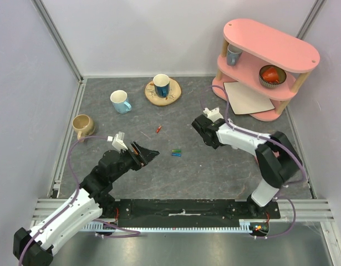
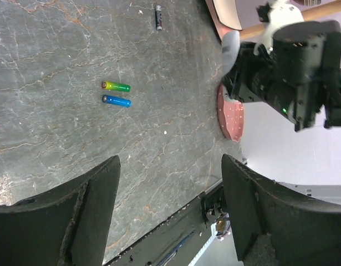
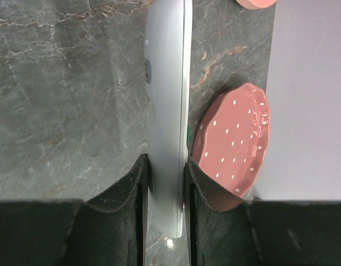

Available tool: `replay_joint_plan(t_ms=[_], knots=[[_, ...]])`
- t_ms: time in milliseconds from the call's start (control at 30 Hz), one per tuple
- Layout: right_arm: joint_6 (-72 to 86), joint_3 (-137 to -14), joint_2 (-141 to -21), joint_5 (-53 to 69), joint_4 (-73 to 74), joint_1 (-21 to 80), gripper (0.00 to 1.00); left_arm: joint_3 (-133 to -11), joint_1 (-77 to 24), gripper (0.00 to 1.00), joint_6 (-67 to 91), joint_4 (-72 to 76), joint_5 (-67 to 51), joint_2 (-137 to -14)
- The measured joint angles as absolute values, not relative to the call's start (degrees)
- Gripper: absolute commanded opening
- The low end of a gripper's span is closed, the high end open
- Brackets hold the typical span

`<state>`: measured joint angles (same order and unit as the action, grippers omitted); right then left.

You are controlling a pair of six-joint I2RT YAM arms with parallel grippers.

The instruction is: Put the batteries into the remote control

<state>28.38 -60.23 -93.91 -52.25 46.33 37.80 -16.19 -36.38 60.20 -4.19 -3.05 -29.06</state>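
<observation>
Batteries (image 1: 176, 153): four loose on table (image 1: 214, 177): red one (image 1: 158, 129), green one (image 2: 116, 86), blue one (image 2: 116, 101), dark one (image 2: 158, 16). One remote control (image 3: 167, 111) clamped in right gripper (image 3: 166, 166); left gripper (image 2: 170, 160) gapes, empty.

Bare table (image 2: 59, 138) is lying open between the left gripper (image 2: 170, 166) and the 2 batteries (image 2: 116, 86); rightward, the right gripper (image 3: 166, 166) clamping the remote control (image 3: 167, 83) and a spotted plate (image 2: 231, 119) are blocking passage.

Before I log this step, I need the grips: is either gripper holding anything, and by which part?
The right gripper pinches the remote control near one end, the rest sticking out ahead. The left gripper is open, holding nothing.
</observation>
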Motion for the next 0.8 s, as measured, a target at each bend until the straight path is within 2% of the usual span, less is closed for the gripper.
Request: replay_joint_plan(t_ms=[300,500,800], knots=[[25.02,-64.16,-106.1,-49.25,42.35,34.54,0.0,-14.52,-36.38,0.75,59.9,-5.74,-3.57,-26.87],[23.7,-64.2,-108.95,-47.33,40.69,32.16,0.01,-13.5,-36.38,0.75,59.9,-7.27,-3.6,-25.82],[22.41,-64.66,-108.92,-43.81,39.27,30.89,0.31,-13.47,-36.38,0.74,59.9,-7.22,-3.68,-26.72]])
